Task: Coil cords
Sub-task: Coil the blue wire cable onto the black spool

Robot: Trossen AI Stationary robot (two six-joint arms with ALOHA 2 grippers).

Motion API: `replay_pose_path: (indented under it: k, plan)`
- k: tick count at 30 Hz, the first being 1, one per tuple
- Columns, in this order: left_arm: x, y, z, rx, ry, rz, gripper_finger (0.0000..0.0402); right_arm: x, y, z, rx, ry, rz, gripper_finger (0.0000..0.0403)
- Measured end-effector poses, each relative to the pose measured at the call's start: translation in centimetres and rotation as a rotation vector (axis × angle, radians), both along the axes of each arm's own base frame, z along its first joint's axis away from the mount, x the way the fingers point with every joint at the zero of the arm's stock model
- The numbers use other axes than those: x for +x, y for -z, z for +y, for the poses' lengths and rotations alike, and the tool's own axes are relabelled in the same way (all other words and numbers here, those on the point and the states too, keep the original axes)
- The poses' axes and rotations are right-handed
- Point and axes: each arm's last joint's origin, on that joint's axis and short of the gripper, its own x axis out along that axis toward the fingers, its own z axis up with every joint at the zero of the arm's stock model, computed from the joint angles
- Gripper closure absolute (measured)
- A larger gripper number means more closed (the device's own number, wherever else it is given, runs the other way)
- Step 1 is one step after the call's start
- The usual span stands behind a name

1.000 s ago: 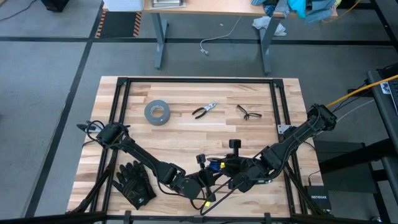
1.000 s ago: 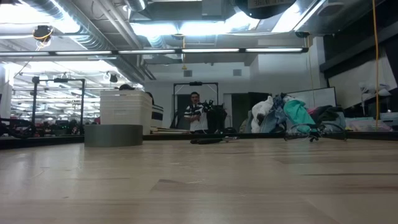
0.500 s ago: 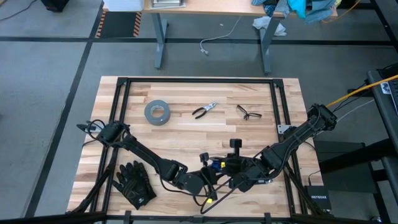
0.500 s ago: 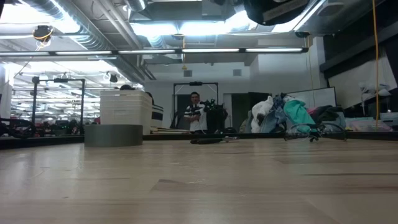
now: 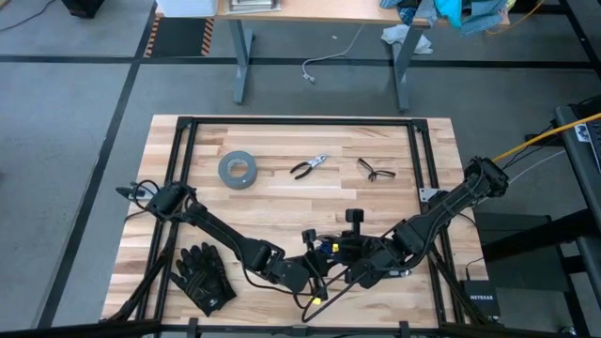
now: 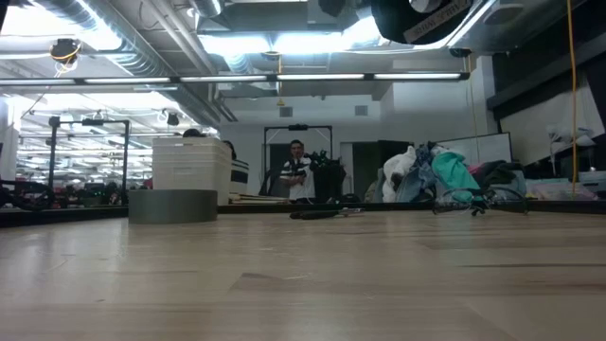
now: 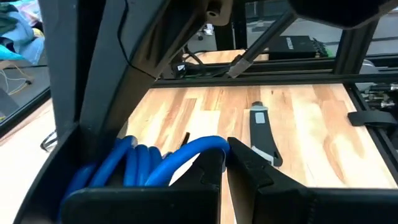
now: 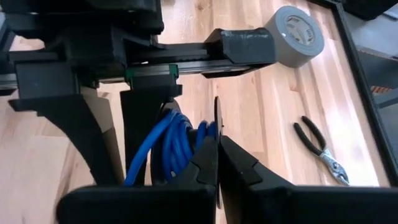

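The cords (image 5: 325, 250) are a small bundle of blue and black loops held above the table's near middle, between my two grippers. The black cable and yellow tag toward the near edge are part of my left arm. My left gripper (image 5: 308, 266) comes from the left and is shut at the blue loops (image 7: 143, 163). My right gripper (image 5: 349, 266) comes from the right, slanting down, shut beside the same coils (image 8: 177, 140). In the low view neither the cords nor the fingertips show. My left gripper (image 7: 226, 163) is shut where a blue loop (image 7: 208, 145) bends in at its fingertips, reaching nearly level from the table's left. The loops hang clear of the table. My right gripper (image 8: 217, 155) pinches a thin black strand (image 8: 216, 115) between its two fingers, slanting down from the right. The blue coils sit just beside its fingers, off the table.
A grey tape roll (image 5: 238, 169), pliers (image 5: 308, 166) and glasses (image 5: 375, 170) lie toward the far side of the table. Black gloves (image 5: 202, 277) lie at the near left. The small black fixture (image 5: 354, 218) just beyond the grippers is the camera mount on my right gripper. A black frame (image 5: 178, 150) borders the table.
My left gripper has swung slightly toward my right gripper, staying shut. The yellow tag and cable on my left arm have shifted a little with it.
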Motion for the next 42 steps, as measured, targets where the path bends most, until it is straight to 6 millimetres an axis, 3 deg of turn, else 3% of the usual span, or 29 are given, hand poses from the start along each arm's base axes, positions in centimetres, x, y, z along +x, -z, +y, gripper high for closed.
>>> replay_pose_path:
  k: [18, 42]
  plan:
    - [-0.7, 0.7, -0.4, 0.035, -0.011, 0.083, 0.0401, 0.2, 0.6, -0.2, 0.123, 0.084, 0.018, 0.0400]
    - [-1.9, 1.6, -1.8, 0.085, 0.022, 0.169, 0.0401, 0.6, 2.3, -0.6, 0.203, 0.038, 0.076, 0.0400]
